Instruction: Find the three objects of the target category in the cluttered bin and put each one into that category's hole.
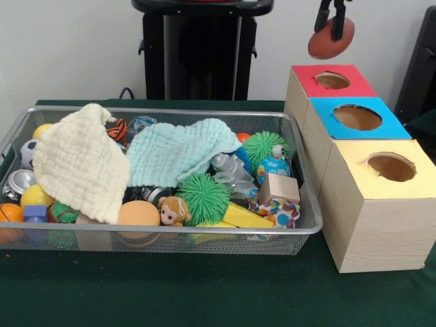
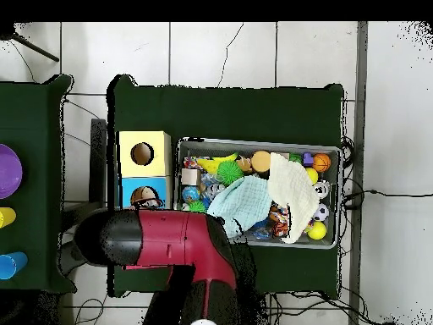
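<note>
My gripper (image 1: pixel 330 26) is shut on a brown-red football-shaped ball (image 1: pixel 332 41) and holds it in the air above the red-topped box (image 1: pixel 306 73). In the overhead view the arm hides the ball. The wire mesh bin (image 1: pixel 170 233) lies to the left, apart from the gripper. In it a large crinkled cream-yellow cloth (image 1: pixel 82 163) drapes over the left side, beside a mint-green cloth (image 1: pixel 177 153). A small speckled multicoloured fabric piece (image 1: pixel 279 212) lies at the bin's front right corner. The bin (image 2: pixel 254 142) and the cream cloth (image 2: pixel 296 190) also show from overhead.
Three wooden boxes with round holes stand in a row right of the bin: red-topped, blue-topped (image 1: pixel 392 129), yellow-topped (image 1: pixel 354 153). The bin also holds green spiky balls (image 1: pixel 203 197), a wooden cube (image 1: pixel 279 187), a globe ball (image 1: pixel 272 167), an orange ball (image 1: pixel 138 213) and several small balls.
</note>
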Robot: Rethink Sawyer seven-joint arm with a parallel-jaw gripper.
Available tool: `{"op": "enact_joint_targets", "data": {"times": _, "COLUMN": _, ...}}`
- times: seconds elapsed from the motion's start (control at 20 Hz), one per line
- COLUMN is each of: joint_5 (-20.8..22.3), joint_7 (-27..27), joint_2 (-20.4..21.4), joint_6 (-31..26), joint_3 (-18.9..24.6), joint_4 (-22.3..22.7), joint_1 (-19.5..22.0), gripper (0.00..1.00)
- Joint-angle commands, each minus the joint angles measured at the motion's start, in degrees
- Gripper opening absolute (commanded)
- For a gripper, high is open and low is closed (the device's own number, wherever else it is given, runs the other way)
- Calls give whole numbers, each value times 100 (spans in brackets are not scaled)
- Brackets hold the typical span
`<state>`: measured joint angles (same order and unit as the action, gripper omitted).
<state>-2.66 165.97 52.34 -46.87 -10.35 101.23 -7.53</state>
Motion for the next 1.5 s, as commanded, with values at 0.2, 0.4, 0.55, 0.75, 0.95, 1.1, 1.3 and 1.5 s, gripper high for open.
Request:
{"op": "enact_joint_targets", "data": {"times": 0.2, "joint_5": 380, "joint_7": -266, "joint_2": -522, "joint_6": 301, "joint_3": 487, "joint_4": 72, "joint_1": 51, "gripper": 0}}
{"op": "enact_joint_targets", "data": {"times": 0.4, "joint_5": 390, "joint_7": -184, "joint_2": -715, "joint_6": 573, "joint_3": 514, "joint_4": 74, "joint_1": 39, "gripper": 0}}
{"op": "enact_joint_targets", "data": {"times": 0.55, "joint_5": 385, "joint_7": 59, "joint_2": -904, "joint_6": 582, "joint_3": 448, "joint_4": -65, "joint_1": -129, "gripper": 0}}
{"op": "enact_joint_targets", "data": {"times": 0.75, "joint_5": 335, "joint_7": 246, "joint_2": -1057, "joint_6": 605, "joint_3": 387, "joint_4": -202, "joint_1": -304, "gripper": 0}}
{"op": "enact_joint_targets", "data": {"times": 0.95, "joint_5": 213, "joint_7": 359, "joint_2": -1150, "joint_6": 572, "joint_3": 349, "joint_4": -313, "joint_1": -420, "gripper": 0}}
{"op": "enact_joint_targets", "data": {"times": 1.1, "joint_5": 181, "joint_7": 440, "joint_2": -1204, "joint_6": 519, "joint_3": 283, "joint_4": -414, "joint_1": -526, "gripper": 0}}
{"op": "enact_joint_targets", "data": {"times": 1.3, "joint_5": 114, "joint_7": 469, "joint_2": -1116, "joint_6": 420, "joint_3": 229, "joint_4": -385, "joint_1": -613, "gripper": 0}}
{"op": "enact_joint_targets", "data": {"times": 1.5, "joint_5": 97, "joint_7": 451, "joint_2": -958, "joint_6": 372, "joint_3": 186, "joint_4": -241, "joint_1": -702, "gripper": 0}}
